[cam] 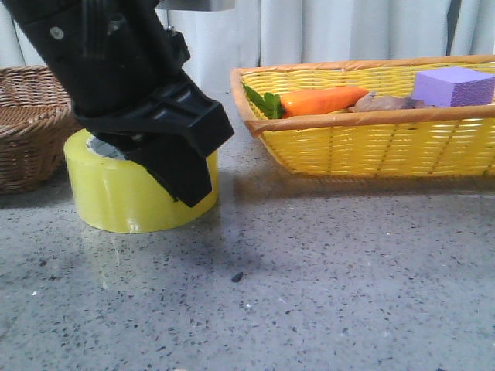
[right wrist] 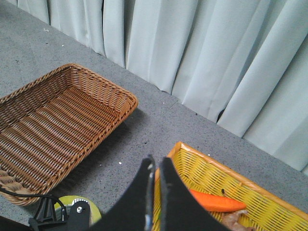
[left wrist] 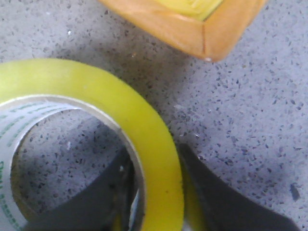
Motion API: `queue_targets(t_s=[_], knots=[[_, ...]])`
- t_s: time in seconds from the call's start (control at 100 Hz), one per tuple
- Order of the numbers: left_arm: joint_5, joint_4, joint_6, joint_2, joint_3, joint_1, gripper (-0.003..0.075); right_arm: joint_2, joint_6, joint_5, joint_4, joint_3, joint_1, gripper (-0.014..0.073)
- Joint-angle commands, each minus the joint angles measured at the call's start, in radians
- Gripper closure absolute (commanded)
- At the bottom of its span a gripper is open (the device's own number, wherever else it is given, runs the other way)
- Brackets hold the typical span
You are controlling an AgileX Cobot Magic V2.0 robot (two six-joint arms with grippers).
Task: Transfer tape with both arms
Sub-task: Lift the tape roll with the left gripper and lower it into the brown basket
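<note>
Left gripper is down on the tape roll, jaws parted just enough to straddle the wall: in the left wrist view one dark finger sits inside the core and the other sits outside against the yellow rim, so the wall of the roll is pinched between them. From the front you mostly see the big black body of that arm covering the top and right side of the roll

The tape itself is flat on the speckled grey table, left of centre, between the brown wicker basket at the far left and the yellow basket on the right, touching neither. White core with green print shows in the wrist shot

Right gripper is up in the air, looking down at both baskets, fingers nearly together with only a thin slit between them, nothing in them

Yellow basket has a carrot, a purple foam block and some brownish thing I can't make out
</note>
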Motion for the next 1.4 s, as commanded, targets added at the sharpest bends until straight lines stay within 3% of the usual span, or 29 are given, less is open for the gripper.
queue_targets(t_s=[0.0,0.29,0.45,0.67,0.84,1.05,1.39], knots=[[-0.002,-0.007,-0.001,-0.034,-0.055,-0.005,0.0699,-0.029,0.001,-0.061,-0.039,-0.027,0.001,0.066],[0.13,0.0,0.001,-0.034,-0.246,-0.005,0.0699,-0.029,0.001,-0.059,-0.039,-0.027,0.001,0.066],[0.25,0.142,0.001,-0.034,-0.368,0.002,0.0699,-0.029,0.001,-0.057,-0.039,-0.027,0.001,0.066],[0.331,0.186,0.001,-0.056,-0.486,0.152,0.0699,-0.029,0.001,-0.055,-0.039,-0.027,0.001,0.066],[0.332,0.133,0.001,-0.092,-0.486,0.324,0.0699,-0.029,0.001,-0.052,-0.039,-0.027,0.001,0.066],[0.311,0.091,0.024,-0.092,-0.418,0.465,0.0699,-0.029,0.001,-0.054,-0.039,-0.027,0.001,0.066],[0.056,0.024,0.028,-0.092,-0.161,0.546,0.0699,-0.029,0.001,-0.056,-0.039,-0.027,0.001,0.066]])
